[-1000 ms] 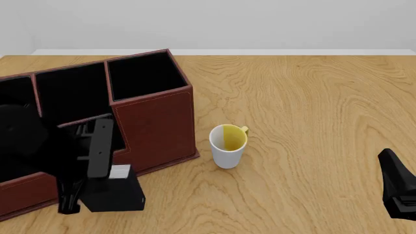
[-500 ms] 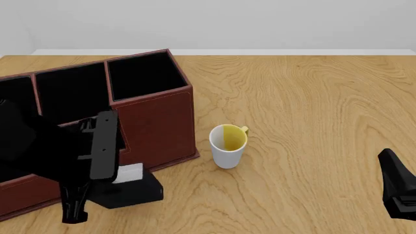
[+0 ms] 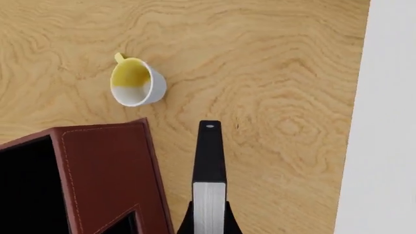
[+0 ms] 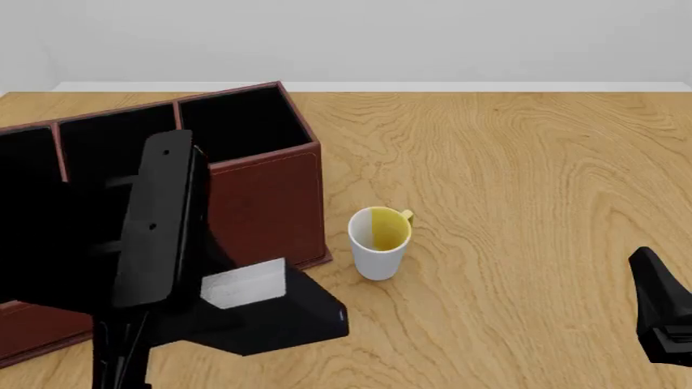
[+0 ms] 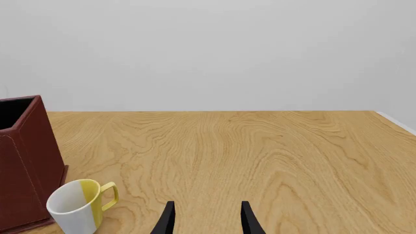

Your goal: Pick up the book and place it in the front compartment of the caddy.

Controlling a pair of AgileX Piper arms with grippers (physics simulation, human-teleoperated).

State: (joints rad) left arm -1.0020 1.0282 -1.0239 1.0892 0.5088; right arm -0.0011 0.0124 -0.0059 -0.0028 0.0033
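The black book [image 4: 284, 314], its white page edge [image 4: 243, 285] facing up, hangs tilted above the table in front of the caddy's low wall. My left gripper [image 4: 178, 300] is shut on it; its bulk hides much of the caddy. In the left wrist view the book [image 3: 209, 156] sticks out between the fingers [image 3: 186, 225], beside the reddish-brown caddy [image 3: 107, 165]. The caddy [image 4: 265, 190] shows black-lined rear compartments; its front compartment is mostly hidden. My right gripper [image 4: 662, 318] rests low at the right, open and holding nothing [image 5: 206, 220].
A white mug with yellow inside [image 4: 378, 241] stands just right of the caddy, also seen in the wrist views [image 3: 135, 83] [image 5: 81, 204]. The caddy's corner [image 5: 23, 156] shows at the right wrist view's edge. Bare wooden table [image 4: 519, 178] stretches to the right.
My left gripper has risen with the book, lifting it off the table and tilting it, and now looms larger in front of the caddy. The right arm has not moved.
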